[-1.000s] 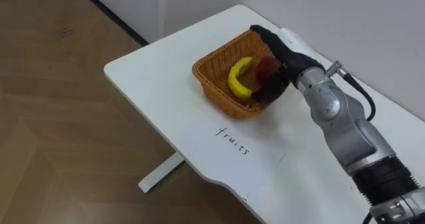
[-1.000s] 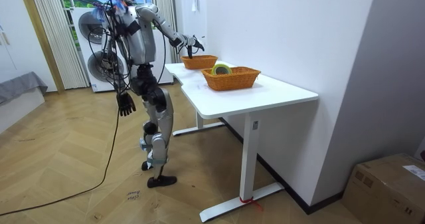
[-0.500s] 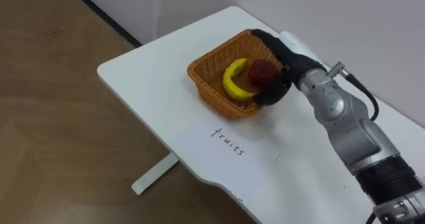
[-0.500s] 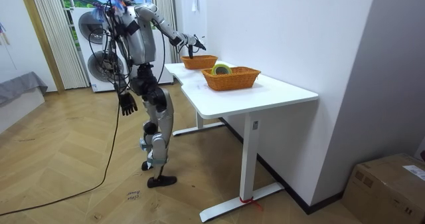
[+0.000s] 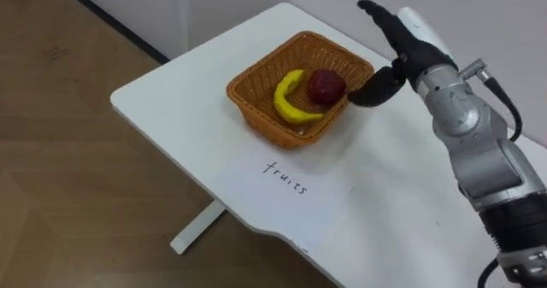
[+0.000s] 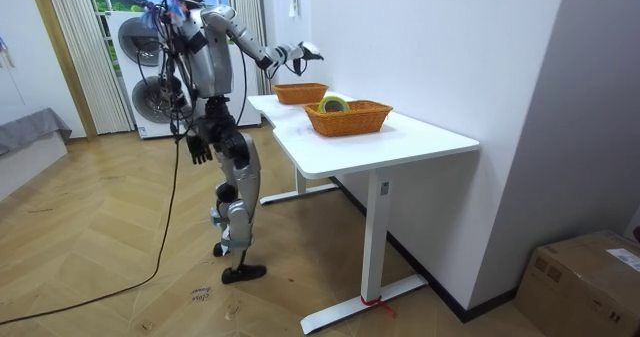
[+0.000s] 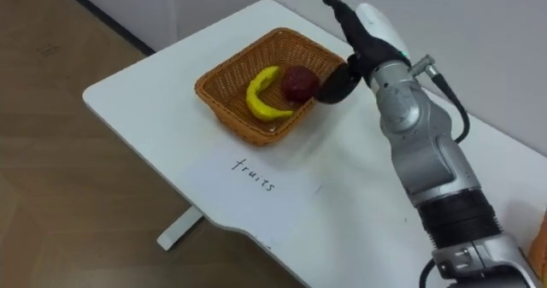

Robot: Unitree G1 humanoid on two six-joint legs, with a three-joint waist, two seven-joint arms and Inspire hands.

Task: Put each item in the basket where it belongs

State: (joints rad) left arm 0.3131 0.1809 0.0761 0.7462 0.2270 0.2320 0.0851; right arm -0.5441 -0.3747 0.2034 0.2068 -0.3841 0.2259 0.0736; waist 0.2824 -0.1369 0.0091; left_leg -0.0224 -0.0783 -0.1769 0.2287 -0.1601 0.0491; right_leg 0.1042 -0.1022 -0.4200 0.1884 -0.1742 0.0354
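Wicker basket (image 5: 256, 117) on the desk (image 5: 184, 100) holds a red apple (image 5: 326, 86) against the banana (image 5: 288, 100) (fruit, as the paper label (image 5: 295, 181) in front asks) — so the right hand (image 5: 408, 44) hovers empty by its far corner, fingers spread wide.
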